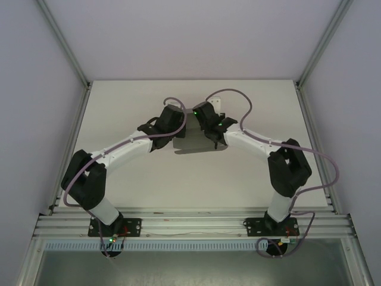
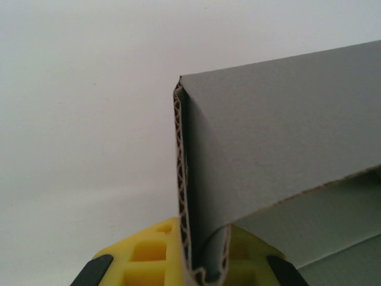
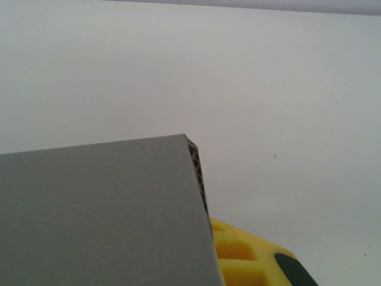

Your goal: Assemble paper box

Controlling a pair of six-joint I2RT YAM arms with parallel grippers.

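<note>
Grey corrugated card: the paper box (image 1: 196, 145) lies mid-table (image 1: 250, 173), under my two wrists. It looks part-built (one wall is folded double and upright), and I judge the closing flaps remain. My left gripper (image 2: 199, 265) clamps that doubled wall. My right gripper (image 1: 212, 130) is closed on the edge of another panel. The wrist views show these pinches, while the top view shows where the box lies.

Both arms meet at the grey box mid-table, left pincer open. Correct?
Not quite. The left pincer is shut, not open: the left wrist view shows it pinching a folded wall of the grey box between its yellow fingers. The rest holds.
</note>
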